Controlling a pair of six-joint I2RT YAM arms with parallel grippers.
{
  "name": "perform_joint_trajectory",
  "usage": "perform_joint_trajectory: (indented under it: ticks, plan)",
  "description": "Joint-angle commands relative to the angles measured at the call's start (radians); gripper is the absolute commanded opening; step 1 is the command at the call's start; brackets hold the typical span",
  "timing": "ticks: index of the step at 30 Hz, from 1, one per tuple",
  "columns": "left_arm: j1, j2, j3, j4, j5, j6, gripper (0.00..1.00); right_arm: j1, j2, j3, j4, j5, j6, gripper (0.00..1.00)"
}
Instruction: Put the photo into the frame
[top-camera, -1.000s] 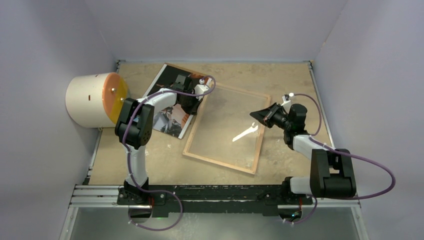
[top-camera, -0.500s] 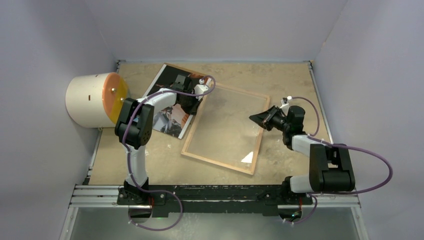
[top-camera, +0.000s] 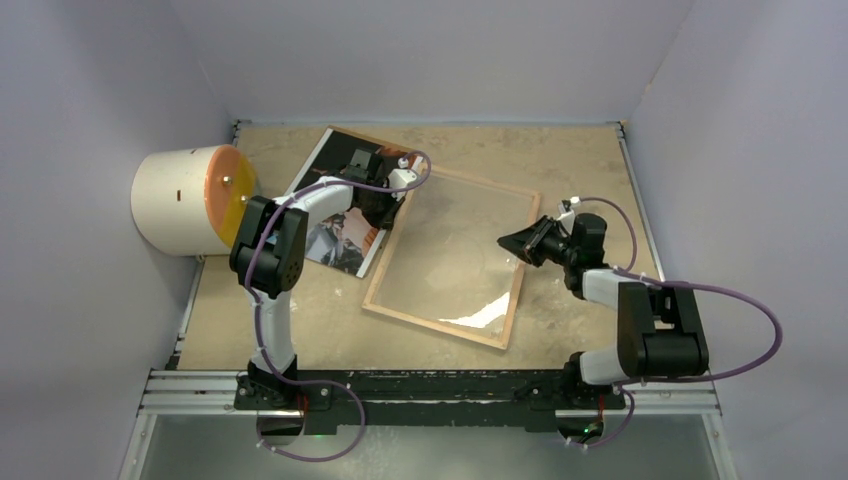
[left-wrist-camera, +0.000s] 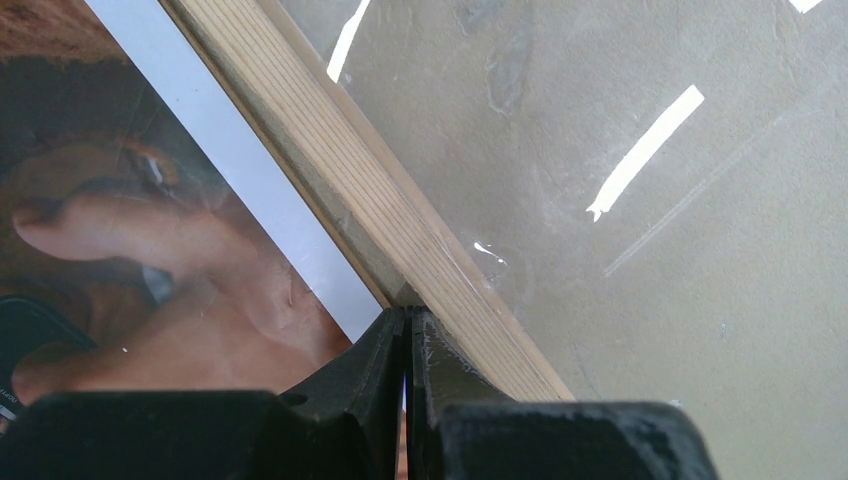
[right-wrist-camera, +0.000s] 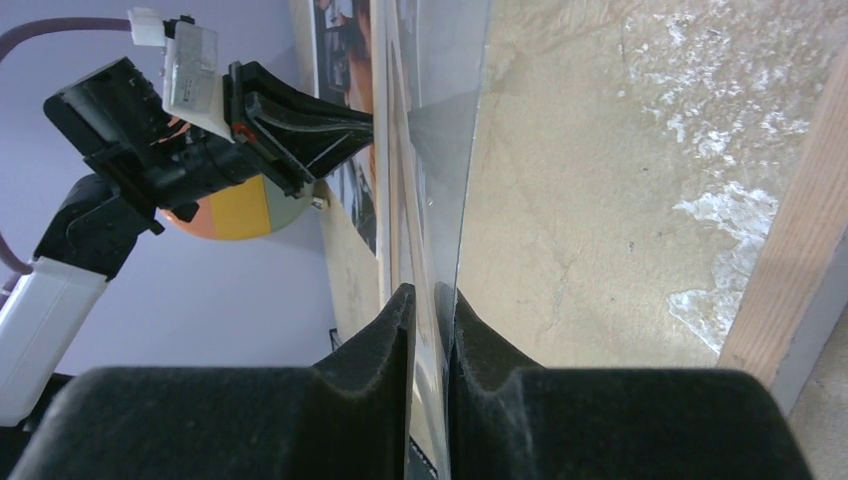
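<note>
Left wrist view: the left gripper (left-wrist-camera: 407, 320) is seen clenched, its two black fingers (left-wrist-camera: 375, 350) pressed together with only a hairline slit between them. The tips are set at the outer side of the light-wood rail of the frame (left-wrist-camera: 340, 170); whether anything thin is pinched there cannot be told. Just left of that rail the photo (left-wrist-camera: 150, 230) is laid face up, its white border running along the wood. On the rail's other side a glass pane (left-wrist-camera: 650, 250) is streaked with glare, and the sandy table shows through it. In the right wrist view the right gripper (right-wrist-camera: 432, 295) is found at the frame's opposite side, jaws slightly parted, with the edge of the clear pane standing in the gap; whether the pads press on it cannot be told. From above, the frame is seen lying skewed, wood-brown side up, in the middle of the table (top-camera: 570, 160). The photo is beside its left rail and partly covered by the left arm (top-camera: 320, 200). A white drum (top-camera: 175, 200) with an orange face is placed by the left wall, near the photo but apart from it.
</note>
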Motion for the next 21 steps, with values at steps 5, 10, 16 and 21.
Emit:
perform_joint_trajectory:
  ticks: [5,10,16,21]
  plan:
    - [0.002,0.009,-0.024,-0.068,0.004,-0.004,0.06,0.004,0.03,-0.001,0.005,0.001,-0.047,0.24]
    - [0.002,0.006,-0.024,-0.069,0.003,-0.002,0.06,0.004,0.045,0.011,0.0,0.007,-0.054,0.3]
    - [0.002,0.006,-0.023,-0.069,0.002,-0.002,0.06,0.004,0.06,0.02,-0.041,0.029,-0.08,0.36]
    - [0.002,0.006,-0.021,-0.07,0.002,0.0,0.06,0.004,0.075,0.024,-0.064,0.043,-0.097,0.37]
